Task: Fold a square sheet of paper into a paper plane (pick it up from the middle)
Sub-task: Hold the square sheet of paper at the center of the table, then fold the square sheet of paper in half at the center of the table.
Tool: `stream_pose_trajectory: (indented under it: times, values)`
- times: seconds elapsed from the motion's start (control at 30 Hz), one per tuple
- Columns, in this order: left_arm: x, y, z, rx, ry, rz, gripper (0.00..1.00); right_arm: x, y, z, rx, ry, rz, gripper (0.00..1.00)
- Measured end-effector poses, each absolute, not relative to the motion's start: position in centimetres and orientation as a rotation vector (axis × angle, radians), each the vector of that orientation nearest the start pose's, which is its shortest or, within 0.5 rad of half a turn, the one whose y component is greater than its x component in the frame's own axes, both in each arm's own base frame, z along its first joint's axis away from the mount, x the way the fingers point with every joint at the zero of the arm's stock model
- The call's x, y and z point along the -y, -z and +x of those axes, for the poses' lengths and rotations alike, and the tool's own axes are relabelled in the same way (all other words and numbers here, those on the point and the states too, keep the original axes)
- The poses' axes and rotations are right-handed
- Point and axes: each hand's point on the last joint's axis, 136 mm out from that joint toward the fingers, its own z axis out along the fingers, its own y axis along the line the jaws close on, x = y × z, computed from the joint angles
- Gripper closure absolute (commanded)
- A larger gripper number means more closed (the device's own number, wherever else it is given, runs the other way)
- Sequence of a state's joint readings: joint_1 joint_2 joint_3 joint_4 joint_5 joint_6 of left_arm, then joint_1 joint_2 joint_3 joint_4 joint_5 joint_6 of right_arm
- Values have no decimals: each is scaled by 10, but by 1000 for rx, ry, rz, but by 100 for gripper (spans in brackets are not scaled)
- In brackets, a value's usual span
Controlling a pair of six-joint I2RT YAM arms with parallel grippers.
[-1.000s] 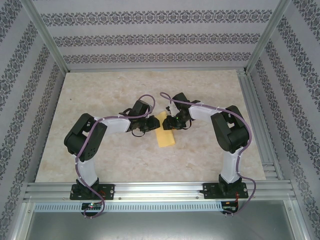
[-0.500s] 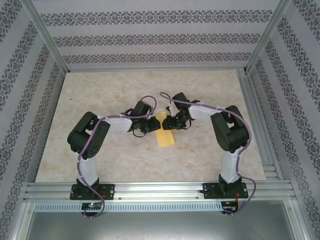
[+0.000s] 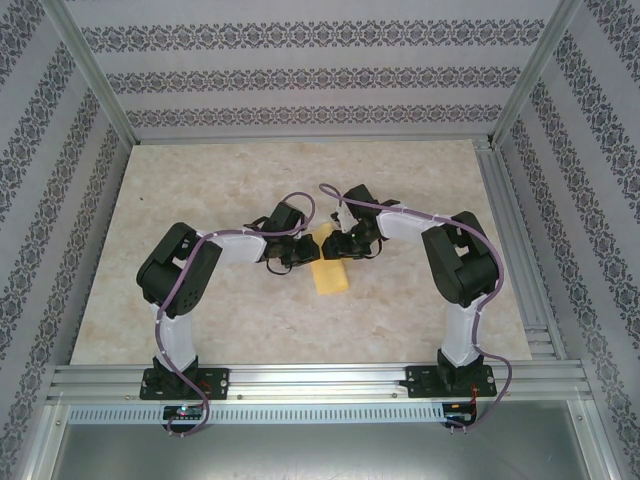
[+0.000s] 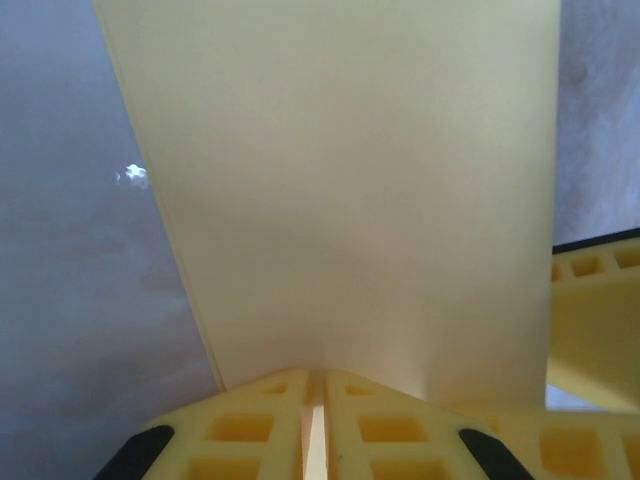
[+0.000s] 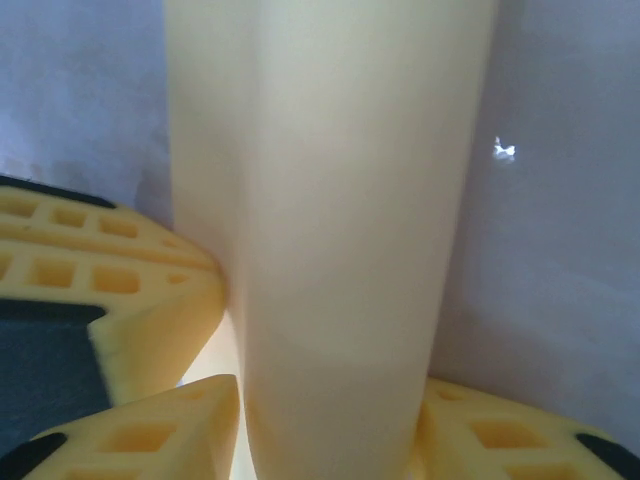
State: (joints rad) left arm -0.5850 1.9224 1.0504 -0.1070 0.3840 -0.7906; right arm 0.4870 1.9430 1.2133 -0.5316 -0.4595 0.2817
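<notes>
The square sheet of paper (image 3: 332,275) is yellow and folded into a narrow layered oblong at the middle of the table. Both grippers meet near its middle. My left gripper (image 3: 303,252) comes in from the left, and in the left wrist view its fingers (image 4: 250,420) are pressed together on the paper's edge (image 4: 350,180). My right gripper (image 3: 343,247) comes in from the right. In the right wrist view the paper (image 5: 340,220) stands between its spread fingers (image 5: 160,430), with a thin gap on the left side. The right gripper (image 5: 322,392) is open.
The beige marbled table (image 3: 200,190) is walled by patterned panels and metal posts. An aluminium rail (image 3: 320,380) runs along the near edge with both arm bases, and another rail (image 3: 515,250) runs down the right side. The two grippers' fingers lie very close together.
The left arm's elbow has shifted slightly right and its fingers have closed further on the paper. The right gripper's fingers have spread. The paper has stayed in place.
</notes>
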Motion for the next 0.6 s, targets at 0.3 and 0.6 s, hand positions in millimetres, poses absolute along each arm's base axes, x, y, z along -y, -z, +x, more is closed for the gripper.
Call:
stream_pose_trajectory:
  times: [0.3, 0.6]
  values:
    - [299, -18, 335, -2771, 946, -117, 88, -233, -86, 342, -2764, -699, -325, 55]
    - [299, -17, 335, -2771, 943, -118, 89, -269, -79, 320, -2788, -853, -418, 81]
